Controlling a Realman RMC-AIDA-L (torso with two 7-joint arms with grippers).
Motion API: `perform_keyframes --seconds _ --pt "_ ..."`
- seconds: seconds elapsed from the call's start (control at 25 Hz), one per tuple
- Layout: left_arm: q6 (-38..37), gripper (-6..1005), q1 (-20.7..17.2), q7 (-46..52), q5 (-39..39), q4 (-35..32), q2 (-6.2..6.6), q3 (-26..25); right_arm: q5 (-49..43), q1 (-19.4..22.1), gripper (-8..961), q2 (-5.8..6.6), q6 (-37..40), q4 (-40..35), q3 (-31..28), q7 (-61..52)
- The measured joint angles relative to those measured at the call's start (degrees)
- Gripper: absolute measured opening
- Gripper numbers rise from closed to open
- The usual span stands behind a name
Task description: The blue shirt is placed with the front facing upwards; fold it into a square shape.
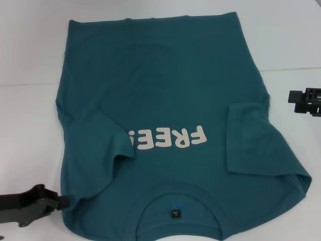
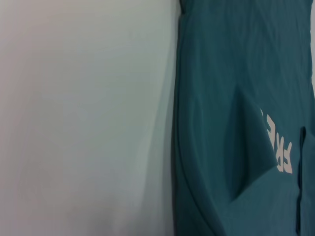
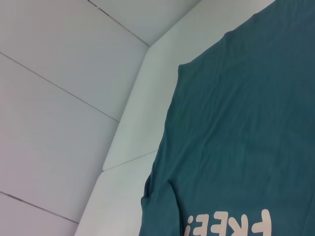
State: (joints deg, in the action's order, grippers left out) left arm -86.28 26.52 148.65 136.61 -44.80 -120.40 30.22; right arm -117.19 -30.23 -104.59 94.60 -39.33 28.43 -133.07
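Note:
The blue shirt (image 1: 175, 90) lies flat on the white table, front up, with the white "FREE!" lettering (image 1: 168, 139) across the chest. Its neckline with a small dark label (image 1: 174, 213) is at the near edge. Both short sleeves are folded inward over the body, one (image 1: 108, 135) on the left and one (image 1: 246, 138) on the right. My left gripper (image 1: 62, 201) sits low at the near left, right beside the shirt's shoulder corner. My right gripper (image 1: 296, 96) hovers off the shirt's right side, apart from the cloth. The left wrist view shows the shirt (image 2: 236, 73), and so does the right wrist view (image 3: 246, 123).
The white table (image 1: 30, 125) shows bare on the left of the shirt and at the far right. A pale panelled wall (image 3: 59, 98) rises behind the table's far edge.

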Motion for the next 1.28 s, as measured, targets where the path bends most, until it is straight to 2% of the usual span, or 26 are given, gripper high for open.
perform_keyframes --seconds 0.08,0.24,0.32,0.72,0.8,0.92,1.0,1.28 --pt "-1.7 16 -0.6 -0.7 -0.8 -0.8 0.13 -1.2 -0.1 0.0 675 0.00 0.0 0.0 0.0 0.0" --pt "-7.1 16 -0.8 -3.6 -2.1 -0.5 0.72 -6.5 -0.2 0.0 672 0.00 -0.2 0.2 -0.1 0.1" --pt "-8.0 16 -0.8 -4.3 -2.3 -0.1 0.84 -7.5 -0.2 0.0 670 0.00 -0.3 0.4 -0.1 0.3" --pt "-5.5 16 -0.9 -4.7 -2.1 1.2 0.86 -6.7 -1.3 0.0 662 0.04 0.0 0.1 0.4 0.5" --pt "-5.5 16 -0.7 -4.7 -2.0 1.4 0.89 -6.7 -4.3 -0.1 661 0.71 0.9 -0.5 0.8 0.6" --pt "-5.5 16 -0.7 -4.7 -2.0 1.3 0.89 -6.6 -10.7 -0.6 659 2.80 3.3 -0.9 1.3 -0.5" --pt "-5.5 16 -0.6 -4.7 -2.0 1.3 0.89 -6.6 -13.3 -0.5 657 3.73 4.7 -1.4 1.2 -2.1" --pt "-5.3 15 -0.6 -4.8 -2.0 1.2 0.80 -6.7 -20.3 1.9 651 4.36 3.9 -5.9 0.6 -6.6"
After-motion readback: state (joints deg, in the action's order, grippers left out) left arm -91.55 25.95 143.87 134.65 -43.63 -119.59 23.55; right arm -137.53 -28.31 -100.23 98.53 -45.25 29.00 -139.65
